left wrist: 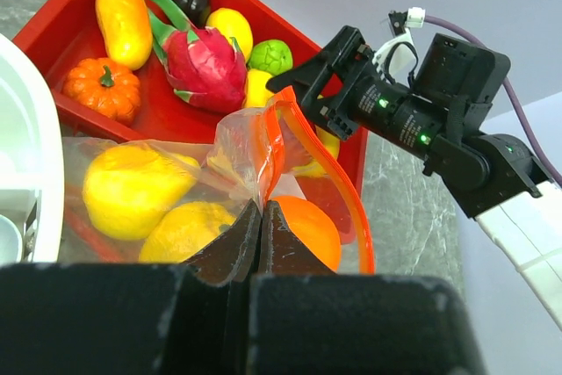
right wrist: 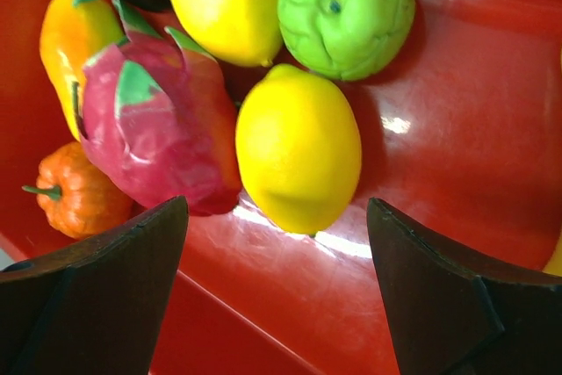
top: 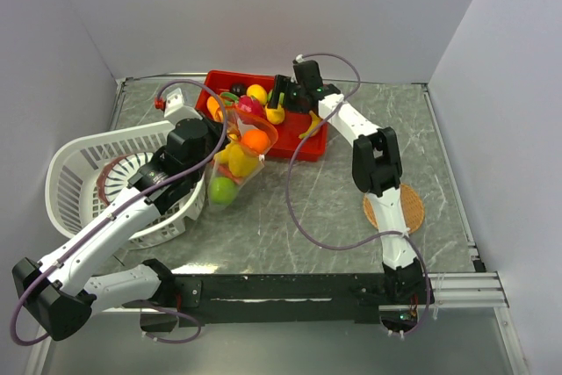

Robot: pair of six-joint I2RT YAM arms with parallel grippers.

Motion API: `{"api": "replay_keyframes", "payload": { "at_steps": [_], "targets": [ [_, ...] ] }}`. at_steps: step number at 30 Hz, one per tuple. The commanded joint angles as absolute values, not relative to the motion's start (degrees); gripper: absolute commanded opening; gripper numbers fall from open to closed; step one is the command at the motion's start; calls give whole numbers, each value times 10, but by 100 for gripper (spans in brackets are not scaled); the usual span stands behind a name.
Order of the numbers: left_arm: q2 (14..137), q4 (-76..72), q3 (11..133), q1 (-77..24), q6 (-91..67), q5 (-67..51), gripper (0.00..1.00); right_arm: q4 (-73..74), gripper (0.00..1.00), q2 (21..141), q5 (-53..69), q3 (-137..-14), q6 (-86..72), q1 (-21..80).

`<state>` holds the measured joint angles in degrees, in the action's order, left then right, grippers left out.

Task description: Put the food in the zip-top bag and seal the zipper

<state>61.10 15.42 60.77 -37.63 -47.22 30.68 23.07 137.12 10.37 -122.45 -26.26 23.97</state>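
The clear zip-top bag (top: pixel 235 164) hangs open beside the red tray (top: pixel 312 148), its orange zipper (left wrist: pixel 347 195) forming a loop. My left gripper (left wrist: pixel 259 217) is shut on the bag's rim and holds it up. Inside lie yellow fruits (left wrist: pixel 132 186), an orange (left wrist: pixel 307 230) and a green lime (top: pixel 222 190). My right gripper (right wrist: pixel 277 217) is open just above the tray, with a yellow lemon (right wrist: pixel 299 147) between and ahead of its fingers. More food lies in the tray: a green fruit (right wrist: pixel 347 10), a pink dragon fruit (right wrist: pixel 158 138), a small orange pumpkin (right wrist: pixel 75 199).
A white slatted basket (top: pixel 79 173) holding a plate stands at the left, under my left arm. A round waffle-like disc (top: pixel 395 210) lies on the table at the right. Grey walls close the table on three sides.
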Motion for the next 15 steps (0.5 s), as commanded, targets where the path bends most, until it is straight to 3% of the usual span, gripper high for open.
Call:
{"api": "replay_keyframes", "payload": {
  "at_steps": [1, 13, 15],
  "targets": [
    [596, 129, 614, -374, -461, 320, 1, 206, 88, 1411, 119, -1281, -286, 237],
    [590, 131, 613, -374, -461, 317, 1, 220, 80, 1457, 119, -1310, -309, 236],
    [591, 129, 612, -374, -461, 317, 1, 220, 64, 1452, 117, -1306, -309, 235]
  ]
}}
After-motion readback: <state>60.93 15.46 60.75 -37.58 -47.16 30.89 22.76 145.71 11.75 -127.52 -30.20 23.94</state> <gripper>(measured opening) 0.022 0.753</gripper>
